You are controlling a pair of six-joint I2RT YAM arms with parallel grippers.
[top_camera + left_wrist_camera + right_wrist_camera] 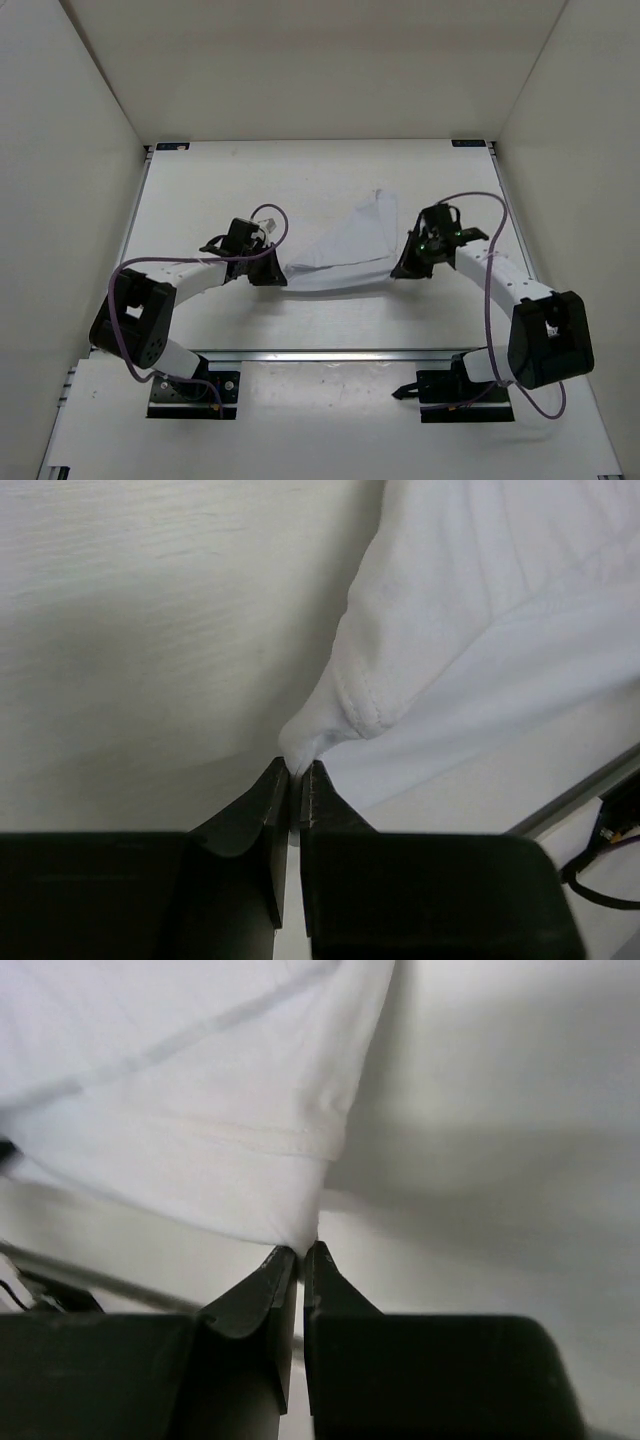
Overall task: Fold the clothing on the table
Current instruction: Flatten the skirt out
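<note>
The clothing (350, 248) is a thin white fabric piece in the middle of the table (250, 180), its near edge stretched between the two arms and lifted a little, its far corner pointing up and away. My left gripper (283, 272) is shut on the near left corner, where a hemmed fold (355, 708) bunches into the black fingertips (297, 770). On the other side, my right gripper (394, 272) is shut on the near right corner; the hemmed edge of the clothing (240, 1150) runs down into that gripper (301, 1251).
White walls (70, 150) enclose the table on three sides. A silver metal rail (330, 353) runs along the near edge, just behind the arm bases (195, 392). Purple cables (268, 215) loop over both arms.
</note>
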